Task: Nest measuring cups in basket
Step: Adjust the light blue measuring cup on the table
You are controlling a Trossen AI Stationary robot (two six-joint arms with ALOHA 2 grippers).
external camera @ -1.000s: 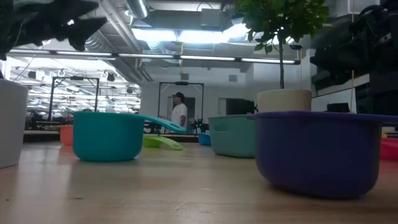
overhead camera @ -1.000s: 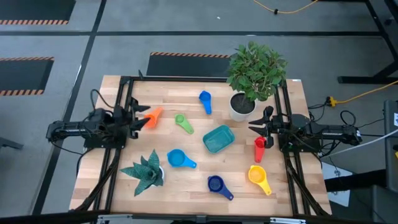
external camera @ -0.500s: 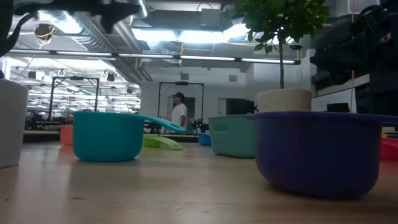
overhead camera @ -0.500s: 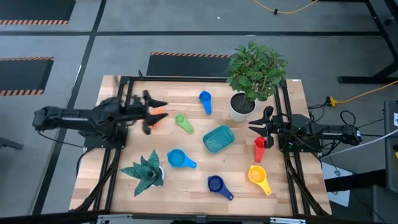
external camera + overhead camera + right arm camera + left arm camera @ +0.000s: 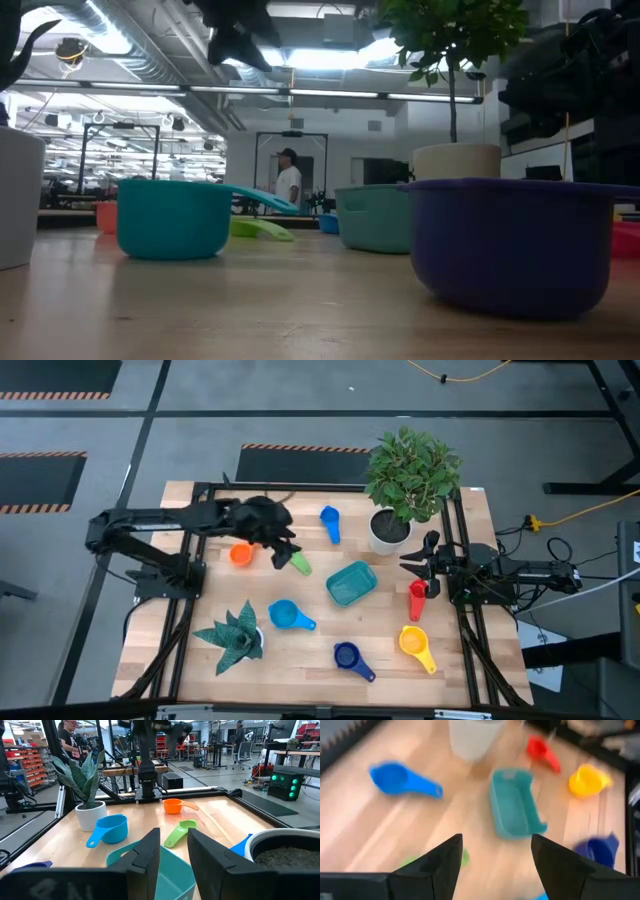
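Seven measuring cups lie loose on the wooden table: orange (image 5: 240, 553), green (image 5: 299, 564), mid blue (image 5: 330, 520), light blue (image 5: 285, 615), dark blue (image 5: 348, 656), yellow (image 5: 415, 643) and red (image 5: 417, 598). The teal basket (image 5: 350, 582) stands near the middle with nothing in it. My left gripper (image 5: 495, 865) is open and holds nothing. It hangs in the air, tipped downward, over the green cup (image 5: 463, 858) and between the orange cup and the basket (image 5: 515, 805). My right gripper (image 5: 174, 855) waits level at the right edge beside the red cup, open and touching nothing.
A leafy plant in a white pot (image 5: 388, 530) stands far right of the basket. A spiky plant in a white pot (image 5: 235, 635) stands near left. Dark frame rails run along both side edges. A person (image 5: 290, 180) stands far off in the room.
My left gripper has swung out from the table's left edge toward the middle. It has tipped from level to pointing downward, and now hangs over the green cup. The cups and the basket lie as before.
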